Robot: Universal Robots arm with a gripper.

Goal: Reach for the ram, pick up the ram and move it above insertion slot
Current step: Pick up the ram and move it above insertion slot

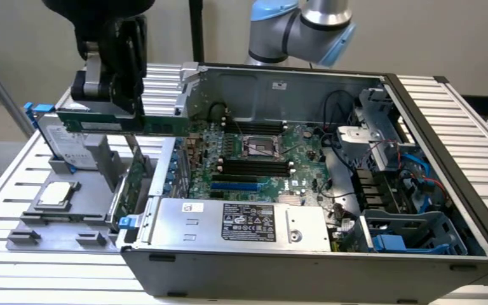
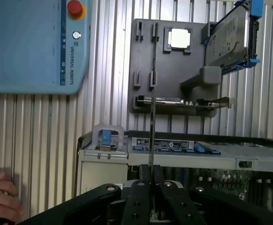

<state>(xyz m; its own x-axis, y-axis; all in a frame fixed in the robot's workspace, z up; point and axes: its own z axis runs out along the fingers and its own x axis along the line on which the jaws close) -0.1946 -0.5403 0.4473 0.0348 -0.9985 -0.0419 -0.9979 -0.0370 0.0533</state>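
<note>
While it hangs in the air over the exterior view's left part of the scene, the gripper (image 1: 115, 105) has its two black fingers closed flat on the ram (image 1: 124, 124), which it carries clear of everything below. From the exterior view the ram shows as a long green stick lying roughly level, its upper edge pinched between the fingers near the stick's middle and its length running out to both sides of the claw, the longer part away from the open computer case (image 1: 312, 254). It sits above the grey parts holder (image 1: 53, 225) and the larger green card (image 1: 134, 181) that stands upright in it, and just beside the case's near wall, not yet over the motherboard (image 1: 257, 159). The black memory slots (image 1: 253, 166) lie well apart from it, lower and toward the exterior view's right. Seen from the wrist view, the ram (image 2: 151, 131) appears edge-on as a thin dark line coming straight out from between the fingers (image 2: 138, 187), which press on both of its faces. Beyond it in that view lie the grey holder (image 2: 145, 61) with a processor chip (image 2: 179, 38), a hard drive (image 2: 230, 37), a teach pendant (image 2: 33, 44), and a person's hand (image 2: 3, 197) resting on the slatted table (image 2: 108, 56)
</note>
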